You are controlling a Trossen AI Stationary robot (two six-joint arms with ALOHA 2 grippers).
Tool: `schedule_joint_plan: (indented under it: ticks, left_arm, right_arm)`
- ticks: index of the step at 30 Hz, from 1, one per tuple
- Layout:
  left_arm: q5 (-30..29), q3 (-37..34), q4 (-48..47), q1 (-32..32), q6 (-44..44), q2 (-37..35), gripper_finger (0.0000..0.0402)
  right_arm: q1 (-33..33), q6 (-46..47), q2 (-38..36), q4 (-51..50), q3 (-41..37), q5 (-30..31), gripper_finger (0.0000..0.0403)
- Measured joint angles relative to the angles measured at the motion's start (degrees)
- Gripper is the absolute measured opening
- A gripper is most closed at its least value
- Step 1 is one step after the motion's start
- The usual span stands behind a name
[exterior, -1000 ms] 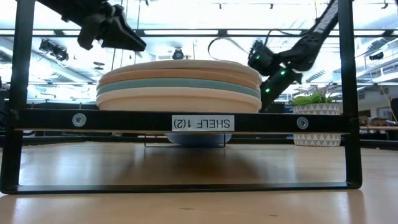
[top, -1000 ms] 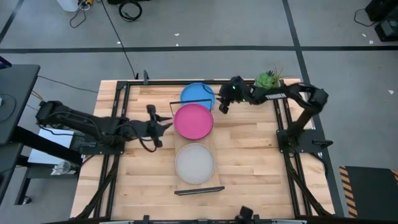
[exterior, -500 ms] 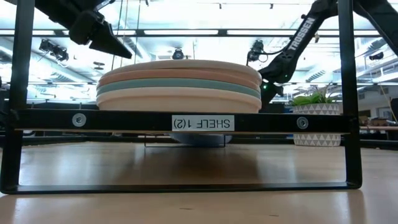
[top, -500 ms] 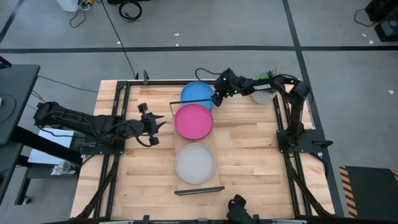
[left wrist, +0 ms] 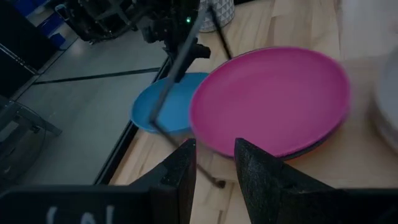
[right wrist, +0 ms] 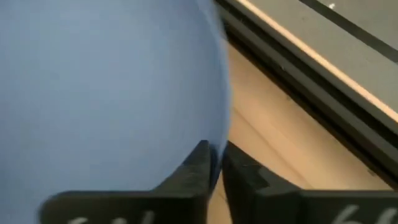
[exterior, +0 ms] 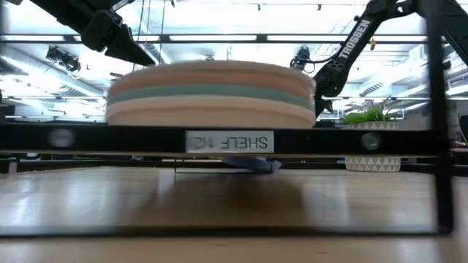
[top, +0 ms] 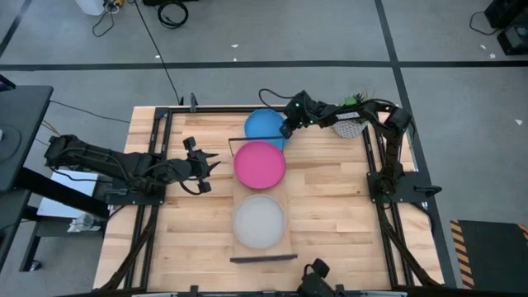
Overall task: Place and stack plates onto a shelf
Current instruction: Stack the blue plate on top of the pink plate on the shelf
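Observation:
The pale-wood shelf (top: 284,196) lies along the table's middle. On it lie a pink plate (top: 260,165), topping a stack at its far end, and a pale grey plate (top: 259,221) topping another stack (exterior: 212,95) at its near end. A blue plate (top: 264,124) lies on the table just past the shelf's far end, partly under the pink plate. My right gripper (top: 287,130) is shut on the blue plate's right rim. My left gripper (top: 205,165) is open and empty, left of the shelf, pointing at the pink plate (left wrist: 273,99). My right gripper pinches the blue plate's rim (right wrist: 214,146) between its two fingers, one finger over the plate's top face and one outside the rim. It comes at the plate from the table's right side. In the low view the plate (exterior: 248,166) looks tilted under the shelf.
A white patterned plant pot (top: 351,125) stands at the far right corner, close behind my right arm. Black wire frames stand at the shelf's short ends (top: 262,257). Bare slatted tabletop (top: 338,214) lies on both sides of the shelf.
My right gripper has gone down onto the blue plate's right rim. My left gripper has drawn back toward the table's left edge. In the last half second the shelf with its plates has shifted a little toward the near edge and right.

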Motion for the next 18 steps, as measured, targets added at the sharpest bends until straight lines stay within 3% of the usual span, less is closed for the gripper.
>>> schedule_joint_plan:
  ticks: [2, 8, 18]
  left_arm:
    - [0.2, 0.0, 0.0, 0.0, -0.6, 0.0, 0.0116]
    - [2.1, 0.0, 0.5, -0.8, -1.6, -0.3, 0.0116]
    - [2.0, 0.0, 2.7, -3.3, -1.2, -0.3, 0.0116]
  right_arm:
    - [-0.1, 0.1, -0.5, -0.1, 0.1, -0.8, 0.0015]
    - [-1.3, -0.8, -4.5, -3.0, -0.3, 0.8, 0.0016]
    - [-4.0, -1.5, -21.4, -10.5, 0.9, 5.1, 0.0013]
